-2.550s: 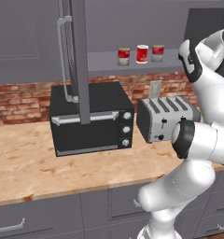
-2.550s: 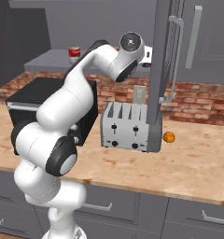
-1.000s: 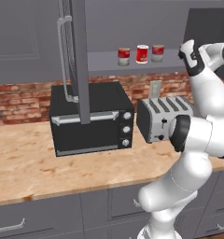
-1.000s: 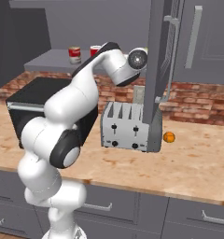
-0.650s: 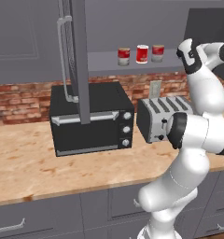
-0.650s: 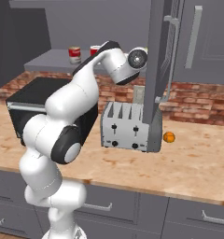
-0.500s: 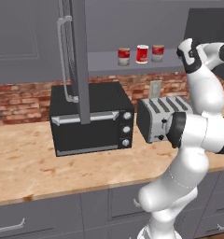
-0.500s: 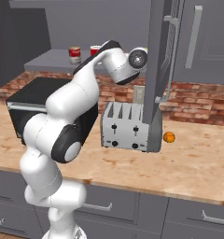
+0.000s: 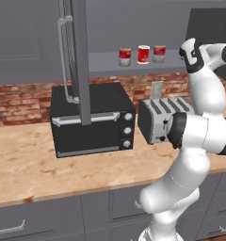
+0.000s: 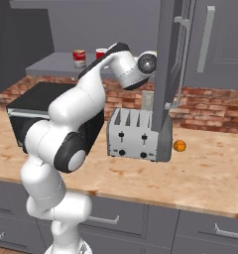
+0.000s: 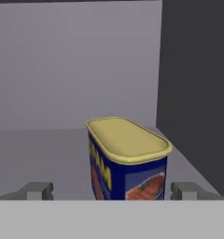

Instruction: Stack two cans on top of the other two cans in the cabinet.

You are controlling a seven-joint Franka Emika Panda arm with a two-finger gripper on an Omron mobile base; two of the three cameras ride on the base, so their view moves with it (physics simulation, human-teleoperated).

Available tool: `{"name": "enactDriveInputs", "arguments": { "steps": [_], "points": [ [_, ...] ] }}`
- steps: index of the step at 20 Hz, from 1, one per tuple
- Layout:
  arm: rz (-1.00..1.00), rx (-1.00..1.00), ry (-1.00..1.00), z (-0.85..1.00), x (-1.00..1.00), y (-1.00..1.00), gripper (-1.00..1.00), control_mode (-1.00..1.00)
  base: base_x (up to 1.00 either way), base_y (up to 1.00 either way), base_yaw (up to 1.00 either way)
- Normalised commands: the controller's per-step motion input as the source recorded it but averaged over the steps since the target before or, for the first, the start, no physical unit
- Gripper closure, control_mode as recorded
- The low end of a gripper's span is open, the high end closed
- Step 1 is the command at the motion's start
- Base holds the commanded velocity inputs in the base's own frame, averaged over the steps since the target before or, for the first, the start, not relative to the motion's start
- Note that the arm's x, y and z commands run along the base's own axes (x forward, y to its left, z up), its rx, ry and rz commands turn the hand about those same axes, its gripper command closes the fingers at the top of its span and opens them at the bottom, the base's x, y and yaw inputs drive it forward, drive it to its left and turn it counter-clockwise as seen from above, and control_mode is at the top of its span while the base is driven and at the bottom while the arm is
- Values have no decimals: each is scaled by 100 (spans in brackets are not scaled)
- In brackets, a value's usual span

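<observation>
Gripper fingers spread wide, straddling the squat, rounded-rectangular dark-blue can with matte yellow lid on the flat grey cabinet shelf.

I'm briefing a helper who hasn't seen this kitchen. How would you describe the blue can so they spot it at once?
Start at the grey cabinet shelf above the black toaster oven and toaster. In the hand view the blue can stands upright on that shelf near the dark side wall, between the finger tips. Unlike the three round red-and-white cans, it is dark blue, squat and rounded-rectangular, with a yellow top.
</observation>
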Motion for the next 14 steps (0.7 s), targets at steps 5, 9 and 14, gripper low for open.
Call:
{"name": "enactDriveInputs", "arguments": {
  "steps": [5, 9, 14],
  "points": [
    [0, 0, 0, 0, 7, 0, -100, -100, 0, 0, 0],
    [0, 0, 0, 0, 6, 0, -100, -100, 0, 0, 0],
    [0, 0, 0, 0, 4, 0, -100, -100, 0, 0, 0]
  ]
}}
